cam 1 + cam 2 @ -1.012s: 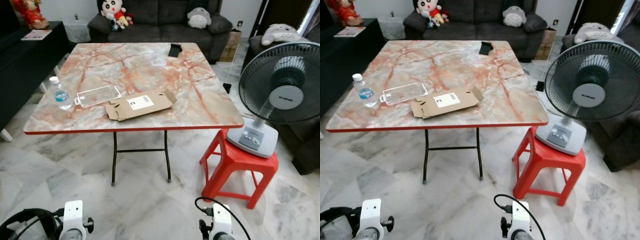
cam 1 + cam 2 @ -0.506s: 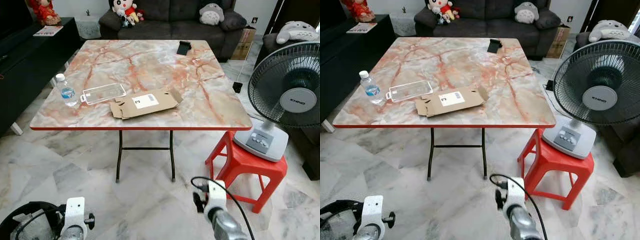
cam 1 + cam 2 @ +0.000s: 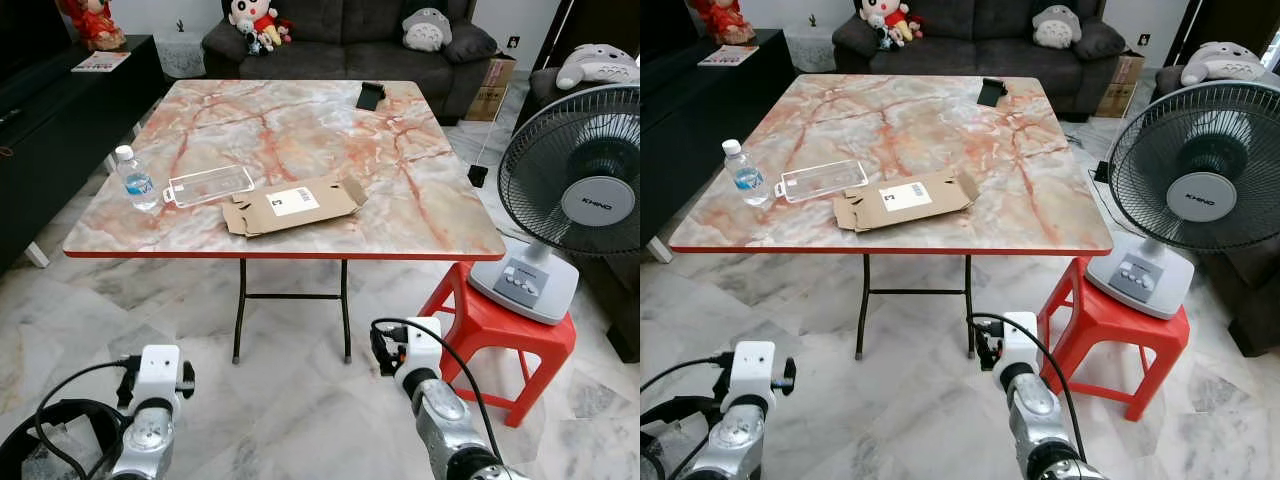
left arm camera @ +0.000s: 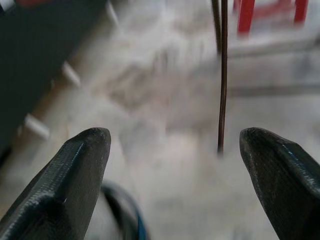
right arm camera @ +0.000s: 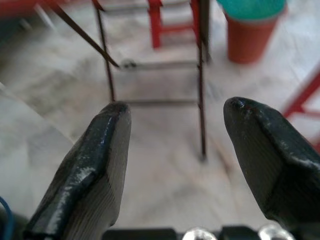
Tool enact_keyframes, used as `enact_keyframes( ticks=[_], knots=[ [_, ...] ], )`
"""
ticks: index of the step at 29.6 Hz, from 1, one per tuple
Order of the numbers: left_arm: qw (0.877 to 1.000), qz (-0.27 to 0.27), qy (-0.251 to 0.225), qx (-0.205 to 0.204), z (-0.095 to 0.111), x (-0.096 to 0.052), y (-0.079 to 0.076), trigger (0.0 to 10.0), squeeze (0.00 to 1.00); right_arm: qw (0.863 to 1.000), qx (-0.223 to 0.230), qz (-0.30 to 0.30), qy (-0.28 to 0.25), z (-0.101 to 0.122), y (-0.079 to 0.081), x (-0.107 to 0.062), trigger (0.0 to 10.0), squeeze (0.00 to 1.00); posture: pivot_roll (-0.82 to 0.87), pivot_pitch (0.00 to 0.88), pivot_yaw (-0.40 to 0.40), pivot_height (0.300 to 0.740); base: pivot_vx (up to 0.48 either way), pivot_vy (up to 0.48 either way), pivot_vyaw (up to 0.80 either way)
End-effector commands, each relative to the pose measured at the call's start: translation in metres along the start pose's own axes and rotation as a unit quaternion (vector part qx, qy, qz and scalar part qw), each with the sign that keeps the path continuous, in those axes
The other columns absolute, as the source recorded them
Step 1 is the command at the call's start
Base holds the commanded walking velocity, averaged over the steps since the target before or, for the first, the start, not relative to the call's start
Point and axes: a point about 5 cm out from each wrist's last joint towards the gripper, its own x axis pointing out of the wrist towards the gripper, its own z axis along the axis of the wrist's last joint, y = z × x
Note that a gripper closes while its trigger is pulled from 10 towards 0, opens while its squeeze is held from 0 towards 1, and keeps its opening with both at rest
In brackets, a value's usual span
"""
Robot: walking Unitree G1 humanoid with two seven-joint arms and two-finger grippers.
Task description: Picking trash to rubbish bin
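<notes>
On the marble table [image 3: 440, 225] lie a flattened cardboard box [image 3: 292, 204], a clear plastic tray [image 3: 209, 185] and a small water bottle [image 3: 132, 178], all near the front left. Both arms are low in front of the table: the left arm [image 3: 152, 405] and the right arm [image 3: 418, 358]. In the left wrist view my left gripper [image 4: 172, 137] is open over the floor with nothing between its fingers. My right gripper [image 5: 178, 105] is open too and faces the table legs. An orange bin with a teal liner [image 5: 250, 30] stands beyond them.
A standing fan [image 3: 585, 195] sits on a red stool [image 3: 497, 325] to the right of the table. A black item [image 3: 370, 95] lies at the table's far edge. A sofa [image 3: 350, 30] is behind, a dark cabinet [image 3: 50, 110] on the left.
Both arms have risen higher into the eye views, the right one more. The camera has shifted slightly, so the table sits a little differently in the picture.
</notes>
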Motion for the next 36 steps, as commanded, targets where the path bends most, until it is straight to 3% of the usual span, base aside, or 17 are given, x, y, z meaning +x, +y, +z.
enact_keyframes(
  ticks=[1,7,10,21,36],
  knots=[
    [0.998,0.001,-0.059,0.002,0.027,0.01,-0.002,10.0,0.0,0.998,-0.011,0.026,-0.053,0.028,0.011,0.012,10.0,0.0,0.07,0.0,-0.04,0.74,0.0,0.0,0.0],
    [0.995,0.014,-0.096,-0.023,0.05,0.019,-0.003,10.0,0.0,0.992,-0.019,0.048,-0.115,0.063,0.025,0.023,10.0,0.0,0.06,0.0,-0.041,0.74,0.0,0.0,0.07],
    [0.994,0.012,-0.108,-0.028,0.057,0.02,-0.005,10.0,0.0,0.99,-0.027,0.055,-0.124,0.069,0.028,0.024,10.0,0.0,0.06,0.0,-0.043,0.74,0.0,0.0,0.65],
    [0.991,0.013,-0.127,-0.026,0.07,0.025,-0.003,10.0,0.0,0.989,-0.003,0.074,-0.13,0.073,0.037,0.026,10.0,0.0,0.07,0.003,-0.044,0.74,0.0,0.0,0.07],
    [0.99,0.012,-0.141,-0.025,0.08,0.029,-0.001,10.0,0.0,0.987,-0.003,0.068,-0.142,0.08,0.035,0.028,10.0,0.0,0.06,0.0,-0.041,0.74,0.372,0.0,0.0]
  ],
)
